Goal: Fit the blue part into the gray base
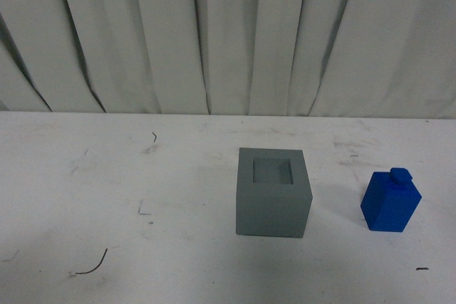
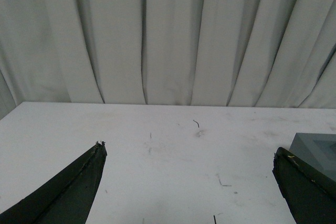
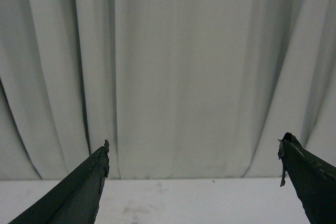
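Dark green fingers [image 2: 68, 192] of the left claw [image 2: 189, 149] stand wide apart over the white counter [image 2: 157, 129], gripping nothing; a corner of the base [image 2: 316, 146] shows just beyond one fingertip. The right claw [image 3: 195, 140] is spread equally wide and also holds nothing, facing the pale curtain [image 3: 199, 66]. In the front view the gray base [image 1: 273, 208] sits just right of the frame's centre, its square recess facing up. The blue part [image 1: 390, 204] stands upright at the lower right, knob on top, well apart from the base.
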Controlling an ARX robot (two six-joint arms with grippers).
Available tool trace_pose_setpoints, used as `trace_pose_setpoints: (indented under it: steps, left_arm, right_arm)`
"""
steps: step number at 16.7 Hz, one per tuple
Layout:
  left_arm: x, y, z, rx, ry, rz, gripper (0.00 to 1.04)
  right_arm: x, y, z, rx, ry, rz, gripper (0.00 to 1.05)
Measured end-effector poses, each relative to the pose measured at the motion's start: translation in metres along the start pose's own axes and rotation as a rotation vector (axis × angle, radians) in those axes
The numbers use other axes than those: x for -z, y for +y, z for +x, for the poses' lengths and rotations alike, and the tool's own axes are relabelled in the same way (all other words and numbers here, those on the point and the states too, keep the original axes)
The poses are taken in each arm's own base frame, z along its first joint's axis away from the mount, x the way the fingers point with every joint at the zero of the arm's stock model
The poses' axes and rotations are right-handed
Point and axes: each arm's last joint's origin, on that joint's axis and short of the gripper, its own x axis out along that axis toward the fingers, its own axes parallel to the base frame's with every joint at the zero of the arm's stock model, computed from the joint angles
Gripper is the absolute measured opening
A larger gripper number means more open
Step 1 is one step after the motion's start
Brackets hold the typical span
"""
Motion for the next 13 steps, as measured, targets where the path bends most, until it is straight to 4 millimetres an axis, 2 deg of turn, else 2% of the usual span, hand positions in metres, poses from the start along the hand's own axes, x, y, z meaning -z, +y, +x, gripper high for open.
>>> trace_pose_setpoints:
  steps: [1,3,8,13]
  left_arm:
    - [0.000,0.000,0.000,0.000,0.000,0.000,0.98]
    - [0.000,0.000,0.000,0.000,0.000,0.000,0.98]
    - [0.000,0.000,0.000,0.000,0.000,0.000,0.98]
    - [0.000,0.000,0.000,0.000,0.000,0.000,0.98]
  right_arm:
    - [-0.005,-0.007,0.037,-0.007,-0.014,-0.012,0.98]
    - [0.001,-0.011,0.065,-0.017,0.034,-0.018,0.98]
    - [0.023,-0.016,0.118,-0.049,0.150,-0.041,0.98]
    - [0.029,-0.017,0.146,-0.072,0.196,-0.073,0.98]
